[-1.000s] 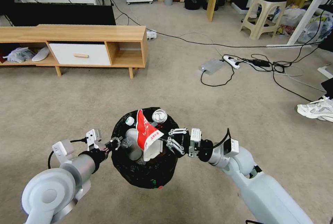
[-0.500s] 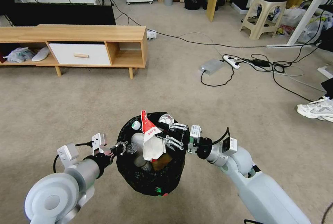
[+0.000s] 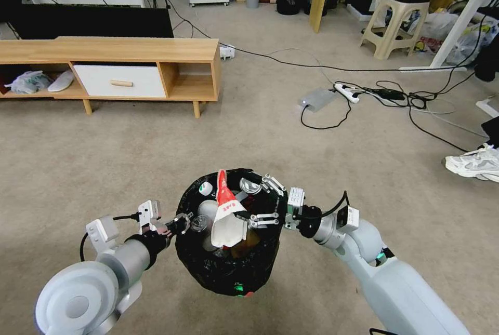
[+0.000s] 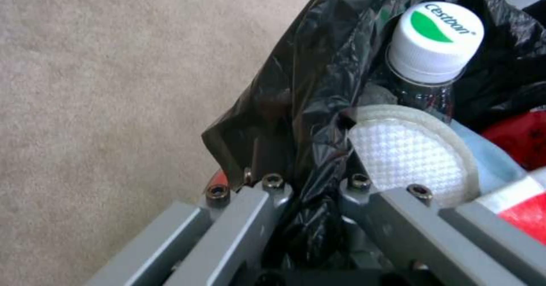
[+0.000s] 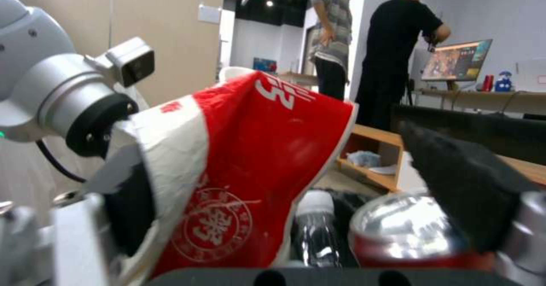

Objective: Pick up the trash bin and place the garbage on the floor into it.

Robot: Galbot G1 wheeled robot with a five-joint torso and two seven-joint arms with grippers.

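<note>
The red carton hides the trash bin's depths; the white sneaker is cut off.

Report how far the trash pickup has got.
Mostly done: the trash bin holds the red carton, can and bottle. In hand: left gripper clamps the bag rim; right gripper is open over the carton. No litter visible on the floor.

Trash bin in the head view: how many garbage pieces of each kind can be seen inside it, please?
Red carton: 1
Can: 1
Bottles: 2
Brown piece, partly hidden: 1
Round white piece: 1
Total: 6
Left pincer grips the trash bin rim; right pincer open over its right rim.
</note>
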